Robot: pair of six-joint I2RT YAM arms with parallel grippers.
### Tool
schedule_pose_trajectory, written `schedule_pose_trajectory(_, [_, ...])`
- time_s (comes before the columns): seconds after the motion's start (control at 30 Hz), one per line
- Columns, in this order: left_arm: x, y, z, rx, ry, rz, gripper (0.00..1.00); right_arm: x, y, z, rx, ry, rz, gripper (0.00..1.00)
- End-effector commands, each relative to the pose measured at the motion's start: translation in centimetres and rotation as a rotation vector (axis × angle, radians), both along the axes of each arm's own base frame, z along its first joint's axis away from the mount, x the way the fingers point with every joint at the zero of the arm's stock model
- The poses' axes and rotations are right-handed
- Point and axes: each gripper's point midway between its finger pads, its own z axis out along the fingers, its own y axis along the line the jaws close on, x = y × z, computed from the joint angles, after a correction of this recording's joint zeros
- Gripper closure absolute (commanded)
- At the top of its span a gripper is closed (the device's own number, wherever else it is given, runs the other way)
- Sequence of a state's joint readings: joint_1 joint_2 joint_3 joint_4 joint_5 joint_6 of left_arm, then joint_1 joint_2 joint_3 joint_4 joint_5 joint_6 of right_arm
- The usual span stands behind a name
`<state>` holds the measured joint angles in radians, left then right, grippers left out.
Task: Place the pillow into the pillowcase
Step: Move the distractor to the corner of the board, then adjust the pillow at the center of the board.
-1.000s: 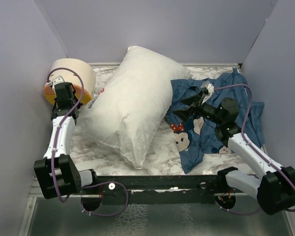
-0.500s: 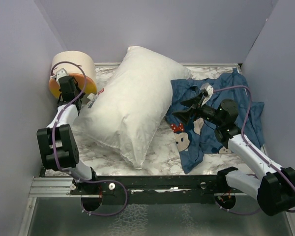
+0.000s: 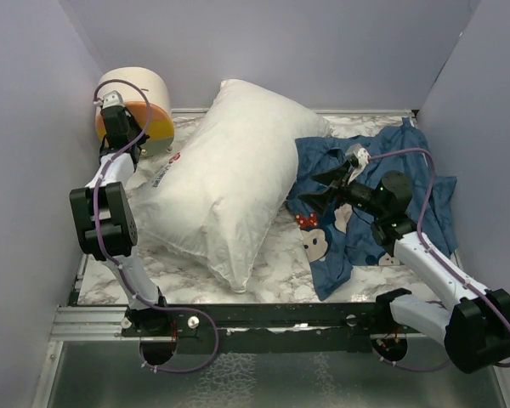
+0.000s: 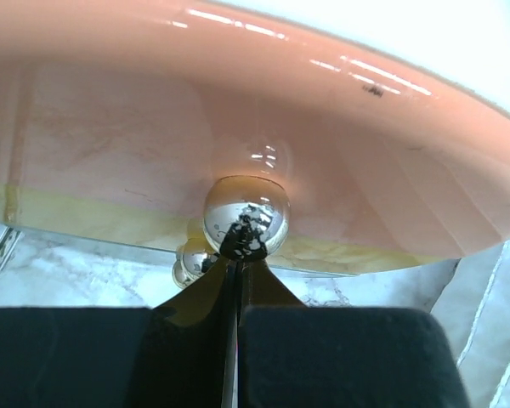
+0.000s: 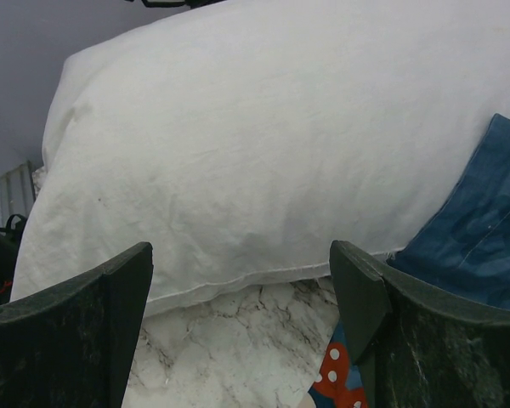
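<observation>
Large plump white fabric pillow (image 3: 225, 178) slanting across the middle of the marbled table (image 3: 276, 259), crumpled dark blue mouse-print pillowcase (image 3: 319, 157) touching its right side. Right gripper (image 3: 316, 190) over the pillowcase, jaws apart and empty; left gripper (image 4: 238, 293) at the far-left corner, jaws together, by a cream-and-orange round tub (image 3: 140, 93).

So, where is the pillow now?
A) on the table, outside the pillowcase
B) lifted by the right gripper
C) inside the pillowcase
A: the pillow lies bare and fully uncovered, with the pillowcase crumpled to its right.
</observation>
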<state>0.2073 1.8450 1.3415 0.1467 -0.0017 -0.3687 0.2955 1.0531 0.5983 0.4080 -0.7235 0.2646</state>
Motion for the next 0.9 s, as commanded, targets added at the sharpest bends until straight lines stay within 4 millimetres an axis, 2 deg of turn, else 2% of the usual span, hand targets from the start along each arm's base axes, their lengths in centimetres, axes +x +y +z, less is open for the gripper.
schedule_pose_trajectory(0.0, [2.0, -0.6, 2.8, 0.000, -0.077, -0.073, 1.00, 0.0, 0.0, -0.2, -0.015, -0.006, -0.007, 0.15])
schedule_pose_trajectory(0.07, [1.7, -0.8, 3.9, -0.022, -0.094, -0.063, 1.00, -0.1, 0.0, -0.3, -0.017, -0.008, -0.004, 0.15])
schedule_pose_trajectory(0.13, [0.4, -1.2, 5.3, -0.046, -0.117, -0.049, 1.00, -0.1, -0.1, -0.3, -0.022, -0.008, -0.006, 0.15])
schedule_pose_trajectory(0.17, [-0.5, -1.6, 6.2, -0.054, -0.136, -0.055, 0.94, -0.1, -0.1, -0.2, -0.023, -0.014, -0.005, 0.15])
schedule_pose_trajectory(0.27, [-3.5, -3.4, 9.0, -0.085, -0.203, -0.105, 0.60, -0.3, -0.1, -0.2, -0.023, -0.014, 0.001, 0.15])
schedule_pose_trajectory(0.33, [-5.2, -5.0, 10.7, -0.107, -0.219, -0.171, 0.42, -0.5, 0.0, -0.4, -0.019, -0.009, 0.008, 0.15])
schedule_pose_trajectory(0.4, [-6.9, -7.8, 12.5, -0.144, -0.241, -0.284, 0.32, -0.6, 0.1, -0.7, -0.014, 0.000, 0.015, 0.15])
schedule_pose_trajectory(0.5, [-9.7, -13.5, 14.2, -0.144, -0.217, -0.464, 0.24, -0.6, 0.1, -1.1, -0.011, 0.013, 0.016, 0.15])
schedule_pose_trajectory(0.6, [-12.2, -19.2, 14.2, -0.036, -0.151, -0.587, 0.12, -0.7, 0.1, -1.2, -0.012, 0.015, 0.013, 0.15])
schedule_pose_trajectory(0.67, [-13.5, -22.0, 13.9, 0.062, -0.105, -0.624, 0.07, -0.8, 0.0, -1.2, -0.011, 0.016, 0.009, 0.15])
schedule_pose_trajectory(0.77, [-15.1, -24.6, 12.0, 0.183, 0.014, -0.668, 0.05, -0.8, -0.1, -1.2, -0.013, 0.021, 0.004, 0.15])
schedule_pose_trajectory(0.8, [-15.8, -25.3, 10.6, 0.214, 0.073, -0.685, 0.04, -0.8, -0.1, -1.3, -0.015, 0.025, 0.003, 0.15])
schedule_pose_trajectory(0.83, [-16.1, -26.0, 10.5, 0.243, 0.096, -0.697, 0.04, -0.8, -0.1, -1.3, -0.016, 0.027, 0.002, 0.15])
schedule_pose_trajectory(0.87, [-16.6, -26.6, 9.6, 0.278, 0.140, -0.705, 0.03, -0.8, -0.1, -1.3, -0.018, 0.027, 0.001, 0.15])
